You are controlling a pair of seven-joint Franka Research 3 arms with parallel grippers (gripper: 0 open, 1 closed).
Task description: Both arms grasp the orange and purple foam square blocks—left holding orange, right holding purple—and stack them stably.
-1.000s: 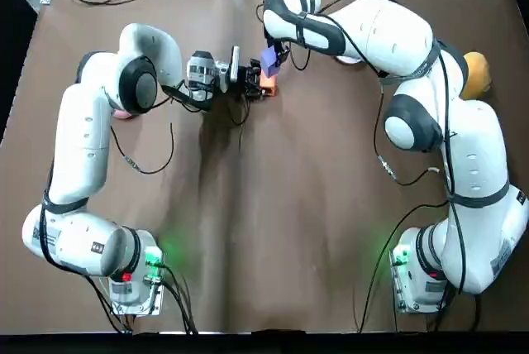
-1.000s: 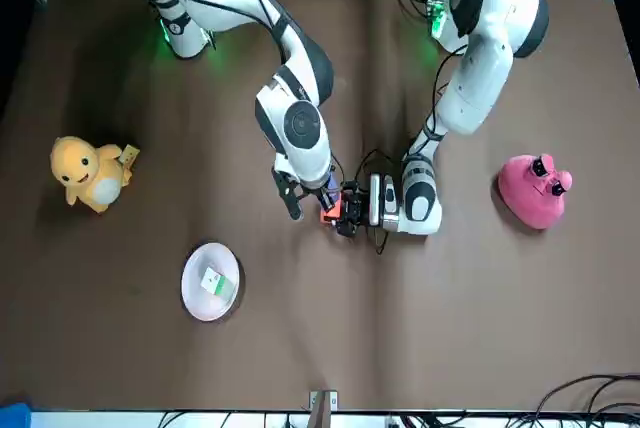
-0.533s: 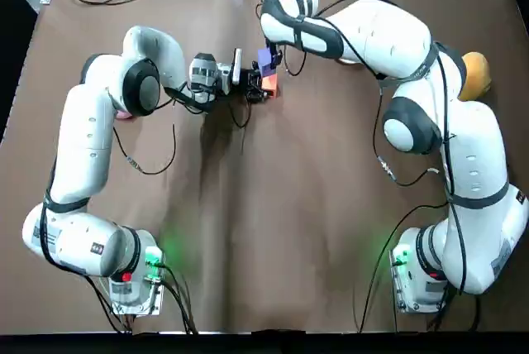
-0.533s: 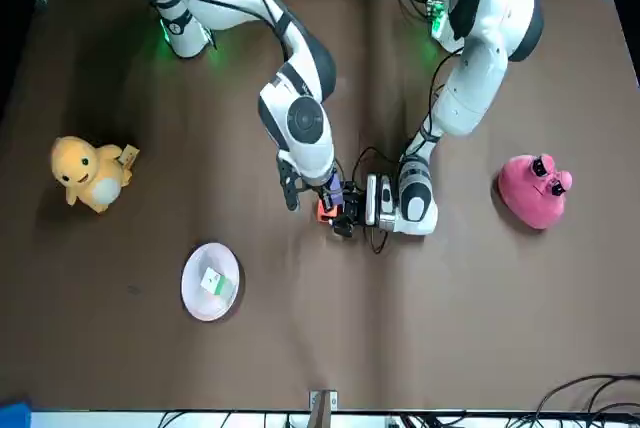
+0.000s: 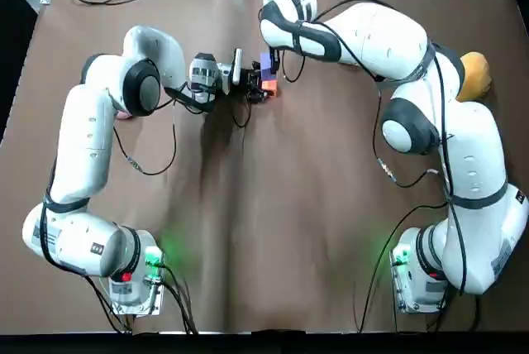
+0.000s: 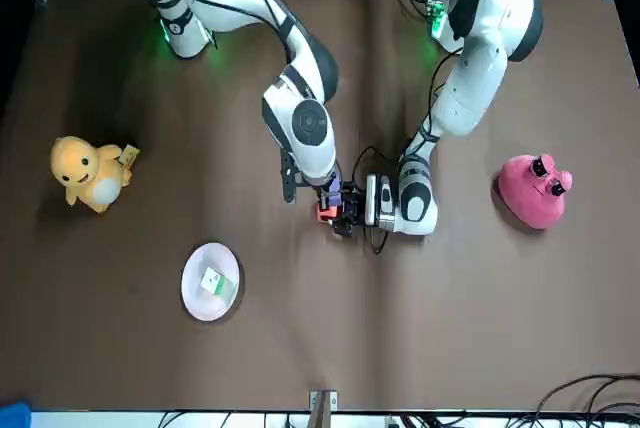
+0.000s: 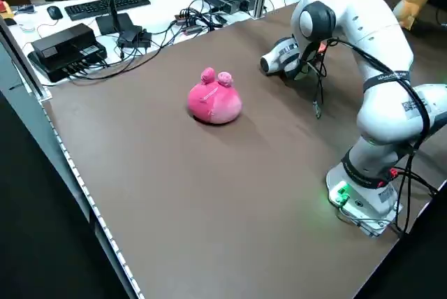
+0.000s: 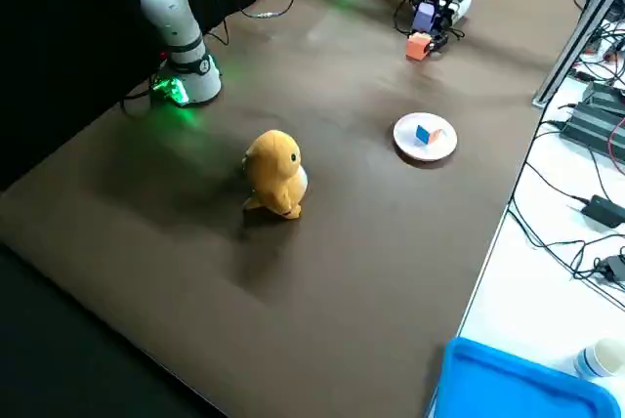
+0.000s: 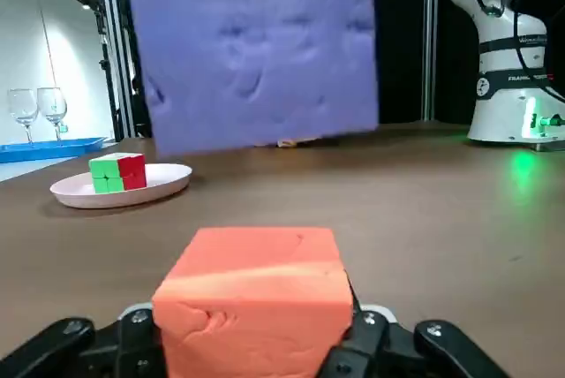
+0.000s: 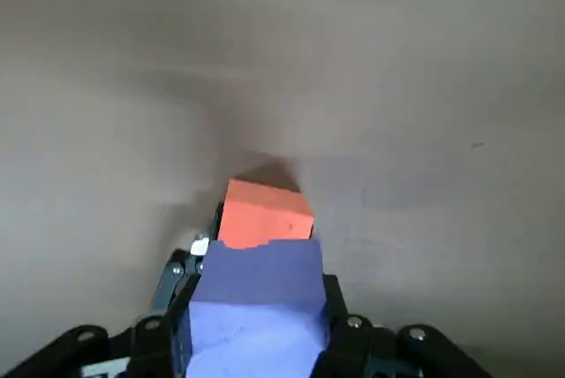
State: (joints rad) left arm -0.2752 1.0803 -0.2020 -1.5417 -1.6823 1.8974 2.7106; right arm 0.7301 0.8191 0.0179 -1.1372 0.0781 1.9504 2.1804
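Left tool (image 5: 259,88) tight around orange block (image 9: 252,294), right tool (image 10: 258,307) tight around purple block (image 9: 256,51) just above it

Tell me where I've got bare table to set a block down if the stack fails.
Widest bare stretch: the table between the two arm bases. Also open: the far strip between the plate and the pink toy. Crowded where the left hand, holding the orange block, meets the right hand with the purple block.
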